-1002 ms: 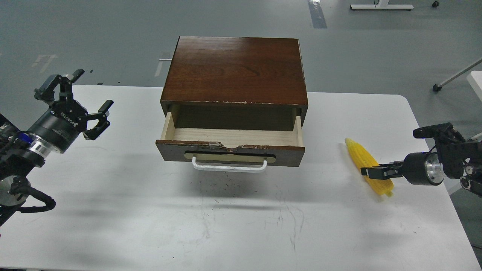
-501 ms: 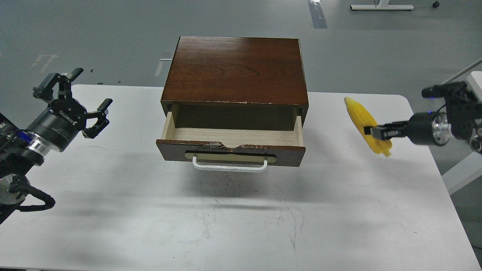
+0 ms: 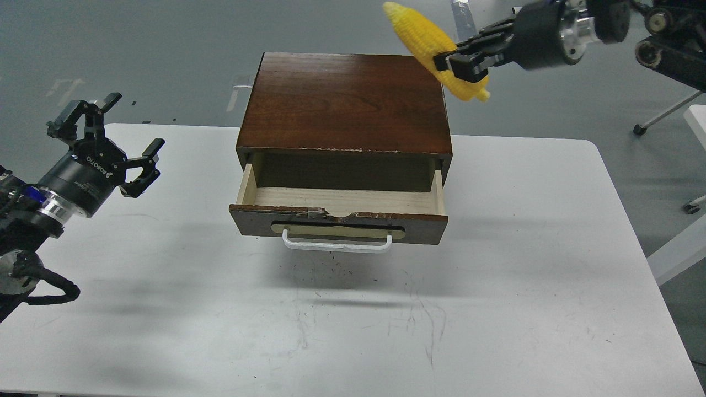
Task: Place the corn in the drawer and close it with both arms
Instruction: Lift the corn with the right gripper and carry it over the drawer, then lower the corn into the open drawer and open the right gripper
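The drawer [image 3: 337, 199] of the dark brown wooden cabinet [image 3: 345, 102] stands pulled open at the table's middle, its pale inside empty, its white bar handle [image 3: 336, 243] facing me. My right gripper [image 3: 460, 62] is shut on the yellow corn [image 3: 427, 39] and holds it high in the air over the cabinet's back right corner, tapered end up and left. My left gripper [image 3: 107, 138] is open and empty above the table's left side, well left of the drawer.
The white table [image 3: 496, 286] bears scuff marks in front of the drawer. A chair or stand leg with a caster [image 3: 640, 129] shows on the grey floor at the right, beyond the table.
My right gripper has lifted the corn off the table's right side and carried it up and left to above the cabinet. The left arm has barely moved.
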Action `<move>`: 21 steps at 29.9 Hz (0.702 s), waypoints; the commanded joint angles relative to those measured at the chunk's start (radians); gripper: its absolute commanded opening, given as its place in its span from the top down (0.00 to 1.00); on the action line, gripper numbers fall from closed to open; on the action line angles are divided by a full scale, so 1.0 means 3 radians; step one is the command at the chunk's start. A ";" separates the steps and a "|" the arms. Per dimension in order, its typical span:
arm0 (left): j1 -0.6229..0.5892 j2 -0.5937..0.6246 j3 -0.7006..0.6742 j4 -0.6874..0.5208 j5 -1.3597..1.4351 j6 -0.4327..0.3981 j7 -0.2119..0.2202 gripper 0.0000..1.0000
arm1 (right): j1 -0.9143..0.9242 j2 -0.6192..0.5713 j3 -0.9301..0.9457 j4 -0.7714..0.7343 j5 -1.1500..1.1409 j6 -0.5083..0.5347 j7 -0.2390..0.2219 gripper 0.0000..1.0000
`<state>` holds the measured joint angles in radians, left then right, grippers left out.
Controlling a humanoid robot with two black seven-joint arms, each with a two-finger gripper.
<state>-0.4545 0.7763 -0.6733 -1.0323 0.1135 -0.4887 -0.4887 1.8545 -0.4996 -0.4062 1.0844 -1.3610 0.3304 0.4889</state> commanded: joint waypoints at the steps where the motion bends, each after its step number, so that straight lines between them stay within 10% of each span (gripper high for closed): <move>1: -0.0004 0.0005 0.0000 0.0000 0.0000 0.0000 0.0000 0.00 | 0.0174 0.0315 -0.0067 0.0174 -0.0014 -0.0012 -0.0001 0.89; 21: 0.0001 0.0000 -0.0006 0.0000 0.0000 0.0000 0.0000 0.00 | 0.0246 0.1338 -0.0921 0.0144 -0.0162 -0.0534 -0.0001 0.91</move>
<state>-0.4542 0.7767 -0.6749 -1.0324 0.1135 -0.4887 -0.4887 1.9374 -0.1103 -0.6706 1.1359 -1.4094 0.1716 0.4886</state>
